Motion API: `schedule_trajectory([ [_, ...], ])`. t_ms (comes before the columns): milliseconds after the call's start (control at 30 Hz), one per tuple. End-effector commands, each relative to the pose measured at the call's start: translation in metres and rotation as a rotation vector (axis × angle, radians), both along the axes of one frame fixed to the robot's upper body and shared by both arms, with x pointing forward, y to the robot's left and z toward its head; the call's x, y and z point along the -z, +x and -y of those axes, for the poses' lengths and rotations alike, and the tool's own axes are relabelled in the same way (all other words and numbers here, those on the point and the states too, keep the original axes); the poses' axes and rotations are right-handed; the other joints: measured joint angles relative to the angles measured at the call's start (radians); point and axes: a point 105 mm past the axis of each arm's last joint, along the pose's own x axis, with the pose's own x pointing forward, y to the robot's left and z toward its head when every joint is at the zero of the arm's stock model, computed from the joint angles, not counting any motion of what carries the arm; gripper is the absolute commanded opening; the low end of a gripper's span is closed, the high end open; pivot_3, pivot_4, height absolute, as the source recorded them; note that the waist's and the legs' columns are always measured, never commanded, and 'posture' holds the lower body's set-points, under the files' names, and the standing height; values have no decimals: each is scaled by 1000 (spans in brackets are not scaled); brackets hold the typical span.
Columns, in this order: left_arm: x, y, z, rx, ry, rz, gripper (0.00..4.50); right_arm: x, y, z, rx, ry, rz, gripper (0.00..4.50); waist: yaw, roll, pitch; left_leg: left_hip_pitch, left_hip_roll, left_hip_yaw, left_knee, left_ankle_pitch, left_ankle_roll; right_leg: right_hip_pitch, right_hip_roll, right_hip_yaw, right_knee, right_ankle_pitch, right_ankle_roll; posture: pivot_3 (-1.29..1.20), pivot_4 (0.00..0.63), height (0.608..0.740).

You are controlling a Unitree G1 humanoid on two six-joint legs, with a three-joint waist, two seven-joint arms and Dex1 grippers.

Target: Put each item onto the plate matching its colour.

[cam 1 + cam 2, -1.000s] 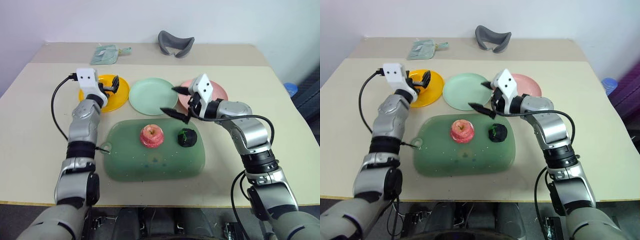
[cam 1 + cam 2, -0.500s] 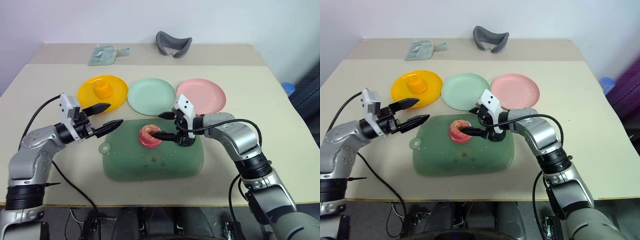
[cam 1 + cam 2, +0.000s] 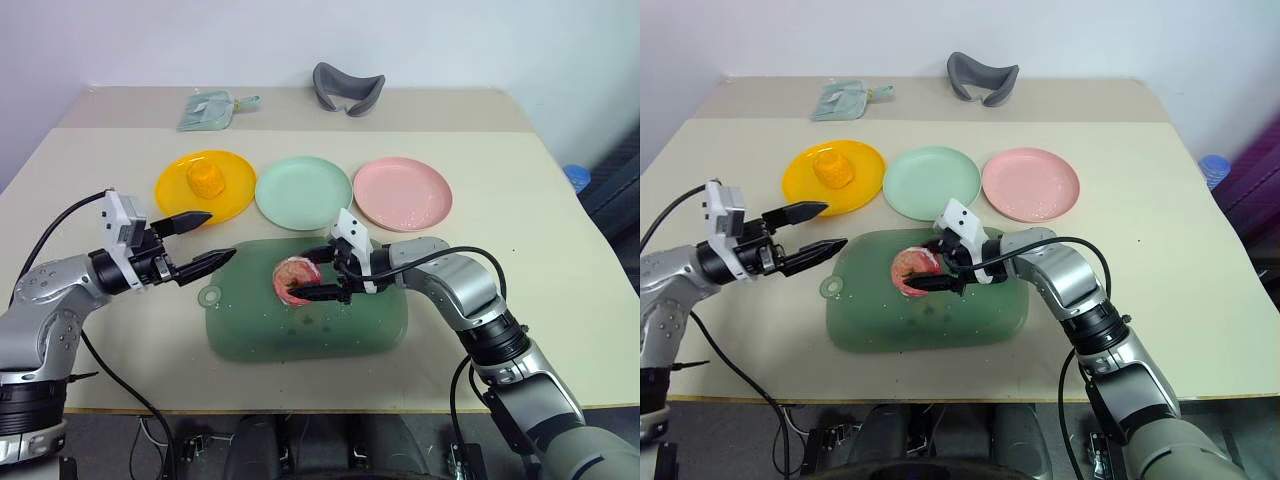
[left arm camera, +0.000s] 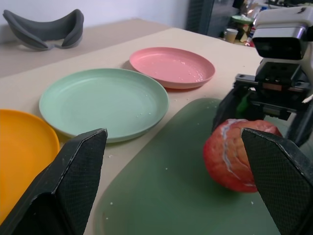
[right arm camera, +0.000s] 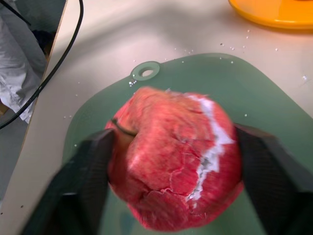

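With my right hand (image 3: 318,278) pinched across the apple (image 3: 293,280) at its widest part, I judge it light, round and slip-prone.

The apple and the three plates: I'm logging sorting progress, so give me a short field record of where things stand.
apple: on the green tray, between the right gripper's fingers, which are closed on it
yellow plate: holds the orange-yellow toy
green plate: nothing on it
pink plate: nothing on it
left gripper: open, holding nothing, beside the tray
sorted: one toy on its matching plate
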Motion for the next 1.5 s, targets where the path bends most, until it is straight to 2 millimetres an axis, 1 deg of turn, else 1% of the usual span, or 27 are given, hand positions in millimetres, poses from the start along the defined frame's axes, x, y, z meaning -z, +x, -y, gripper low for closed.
schedule_trajectory([
  [33,-8,-4,1,0,-15,37,4500,-6,3,3,18,15,24,2796,-1,0,0,0,0,0,0,0,0,0,0,0,0,0,0,0,150,740],
  [100,-8,-5,2,-4,-23,37,4500,-11,6,6,31,29,33,2796,0,0,0,0,0,0,0,0,0,0,0,0,0,0,0,0,150,740],
  [200,-8,-4,2,-11,-39,41,4500,-25,12,13,62,75,47,2796,2,0,0,0,0,0,0,0,0,0,0,0,0,0,0,0,150,740],
  [300,-8,-3,3,-20,-53,47,4500,-43,22,21,109,137,75,2796,1,0,0,0,0,0,0,0,0,0,0,0,0,0,0,0,150,740],
  [367,-9,-2,5,-21,-62,49,4500,-58,33,28,170,195,99,2796,0,0,0,0,0,0,0,0,0,0,0,0,0,0,0,0,150,740],
  [467,-8,-2,8,-16,-70,48,4500,-75,57,47,308,259,139,2796,-1,0,0,0,0,0,0,0,0,0,0,0,0,0,0,0,150,740],
  [567,-7,-2,10,-9,-75,43,4500,-83,83,73,460,270,176,2796,-1,0,0,0,0,0,0,0,0,0,0,0,0,0,0,0,150,740],
  [667,-7,-3,13,1,-78,41,4500,-91,108,99,618,312,178,2796,-2,0,0,0,0,0,0,0,0,0,0,0,0,0,0,0,150,740],
  [767,-8,-3,16,10,-74,46,4500,-88,130,126,774,339,122,2796,-4,1,1,0,0,0,0,0,0,0,0,0,0,0,0,0,150,740],
  [867,-11,-9,20,49,-75,55,4500,-74,141,143,839,350,35,2796,-4,1,1,0,0,0,-1,0,0,0,0,0,0,0,0,0,150,740],
  [1000,-17,-29,23,151,-41,36,4500,-53,147,154,869,299,-1,2796,-7,2,1,0,0,1,-1,0,0,0,0,1,-1,0,0,0,150,740],
  [1100,-23,-35,25,188,-12,35,4500,-43,150,156,875,274,-2,2796,-8,6,4,0,0,1,-1,0,0,-1,0,1,0,0,0,0,150,740],
  [1233,-28,-37,29,202,3,43,4500,-35,151,159,884,261,-1,2796,-7,6,4,0,0,1,-1,0,0,-1,0,2,0,0,0,0,150,740],
  [1300,-29,-37,31,205,1,43,4500,-32,150,158,870,255,-1,3738,-6,6,4,0,0,1,-1,0,0,-1,0,2,0,0,0,0,150,740],
  [1367,-28,-38,34,209,-1,42,4500,-33,152,162,900,246,38,4462,-6,6,4,0,0,1,0,0,0,0,0,2,0,0,0,0,150,740],
  [1433,-27,-37,35,207,-5,44,4500,-38,155,169,951,253,92,4462,-6,6,4,0,0,1,0,0,0,0,0,2,0,0,0,0,150,740],
  [1500,-28,-36,36,199,-11,49,4500,-48,155,174,965,276,165,4462,-5,7,4,0,0,1,0,0,0,0,0,2,0,0,0,0,150,740],
])
